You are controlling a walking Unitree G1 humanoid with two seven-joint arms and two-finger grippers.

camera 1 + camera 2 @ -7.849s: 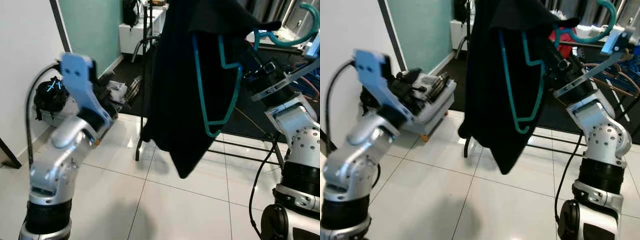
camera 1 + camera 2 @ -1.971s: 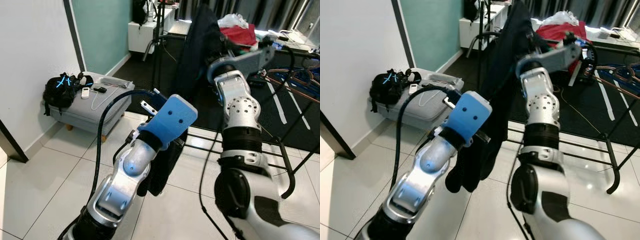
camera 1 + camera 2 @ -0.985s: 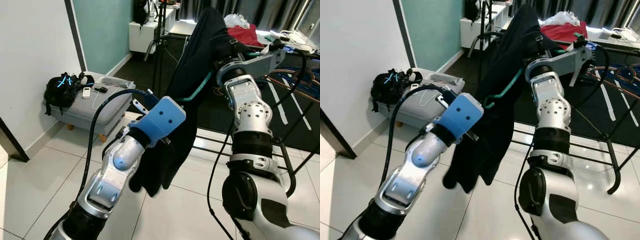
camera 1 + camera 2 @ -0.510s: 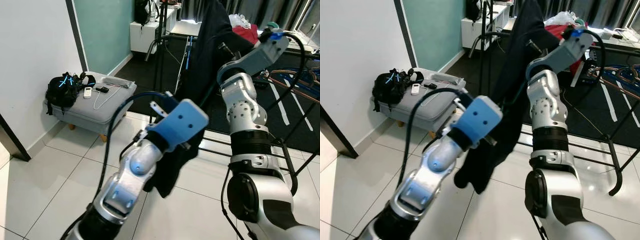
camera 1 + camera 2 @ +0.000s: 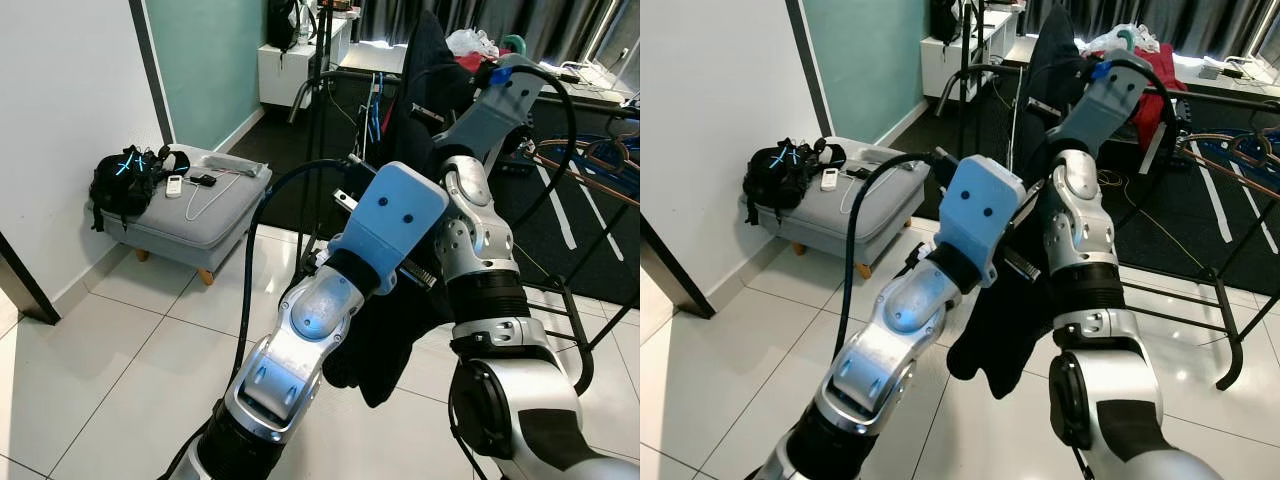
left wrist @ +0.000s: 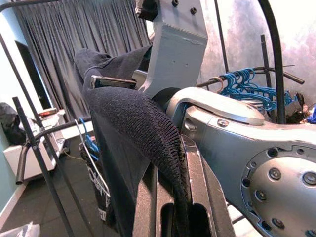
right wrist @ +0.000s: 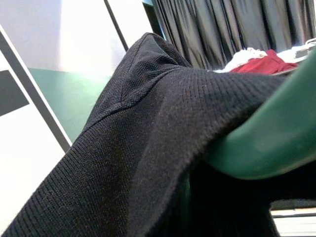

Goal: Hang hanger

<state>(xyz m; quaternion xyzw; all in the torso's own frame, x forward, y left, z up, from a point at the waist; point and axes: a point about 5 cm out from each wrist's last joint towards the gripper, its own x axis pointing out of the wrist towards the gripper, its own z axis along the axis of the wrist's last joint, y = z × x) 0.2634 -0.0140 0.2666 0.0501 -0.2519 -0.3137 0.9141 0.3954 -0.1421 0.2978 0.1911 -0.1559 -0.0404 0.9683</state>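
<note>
A black knit garment (image 5: 388,342) hangs on a teal hanger (image 7: 264,143), whose hook (image 5: 514,42) pokes up by my right wrist. My right gripper (image 5: 440,112) is raised at the garment's top and shut on the hanger, mostly buried in the cloth. My left arm, with its blue wrist housing (image 5: 400,212), reaches across in front of the right arm. In the left wrist view my left gripper (image 6: 174,212) is shut on a fold of the garment (image 6: 148,143). The hem dangles below both arms.
A black clothes rack (image 5: 321,110) stands just behind the garment, its base bars (image 5: 560,300) on the tile floor. More hangers (image 5: 590,150) hang at the right. A grey ottoman (image 5: 195,210) carrying a black bag (image 5: 125,172) sits by the left wall.
My left arm has risen and swung right, closer to the right arm, still pinching the garment. The cloth now bunches lower under the left wrist. The right wrist has moved lower.
</note>
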